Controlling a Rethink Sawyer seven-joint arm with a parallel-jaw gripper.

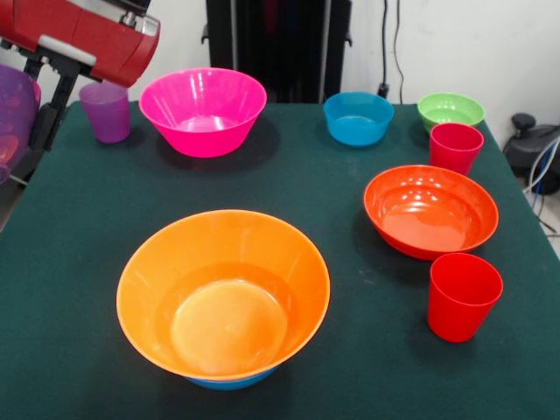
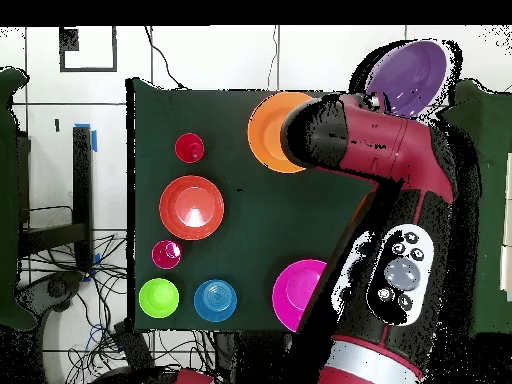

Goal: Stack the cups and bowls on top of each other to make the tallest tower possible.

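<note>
Orange bowl [image 1: 223, 293] is sitting closest to the front camera, upright on the dark green table [image 1: 79, 262], nested in a blue bowl [image 1: 229, 381] whose rim is peeking out underneath; this two-bowl pile is all that is showing of a tower. Right of it, a red cup [image 1: 463, 296] is standing upright, with the red-orange bowl [image 1: 430, 210] just behind it and a second red cup [image 1: 455, 147] behind that bowl. Along the far edge, a green bowl [image 1: 451, 111], a smaller blue bowl [image 1: 358, 117], a big pink bowl [image 1: 203, 110] and a translucent purple cup [image 1: 106, 111] are sitting well apart from one another.

Red and black arm [image 2: 385, 210] is reaching across the table in the overhead view, its end being up by a large purple bowl [image 2: 405, 76] that is showing tilted beyond the table's corner. In the front view that purple bowl [image 1: 16, 109] is appearing at the left edge, beside the arm's red housing. Gripper's fingers are pinching the bowl.
</note>
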